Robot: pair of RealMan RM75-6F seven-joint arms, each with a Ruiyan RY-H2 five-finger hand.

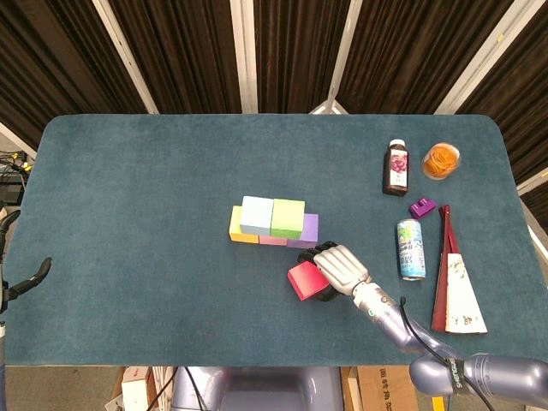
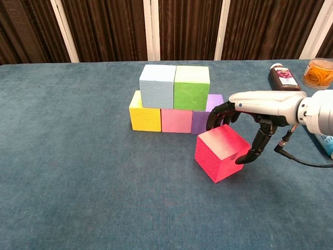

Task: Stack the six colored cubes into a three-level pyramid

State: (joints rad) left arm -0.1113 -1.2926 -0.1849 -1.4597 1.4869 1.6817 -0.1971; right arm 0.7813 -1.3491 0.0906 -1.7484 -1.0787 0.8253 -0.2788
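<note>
Head view, scene: I look down on the dark teal felt-covered table [image 1: 154, 197], where five foam cubes form two finished levels and the red foam cube [image 1: 305, 279] lies loose, just in front of the stack's right end.
Head view, right hand: my silver right hand [image 1: 339, 267] covers the red cube's right side; from above I cannot tell whether its fingers have closed on the cube.
Head view, left hand: the dark fingers of my left hand [image 1: 26, 281] show, far left of the red cube; they stand apart, holding nothing.
Chest view, stack: yellow foam cube [image 2: 145, 117], pink foam cube [image 2: 176, 120] and purple foam cube [image 2: 206, 122] make the base row; the pale blue foam cube [image 2: 157, 86] and green foam cube [image 2: 191, 87] sit on top, touching.
Chest view, grip: dark fingertips [image 2: 216, 115] curl over the red cube's rear top edge and the thumb meets its right face; I judge it a closing pinch, not yet a lift.
Chest view, orientation: the red cube has no long axis; it sits turned, one vertical corner edge facing my camera, out of square with the stack.
Doing it well: I would firm up on opposite faces, lift clear of the purple cube, square the cube and centre it over the blue-green seam.
</note>
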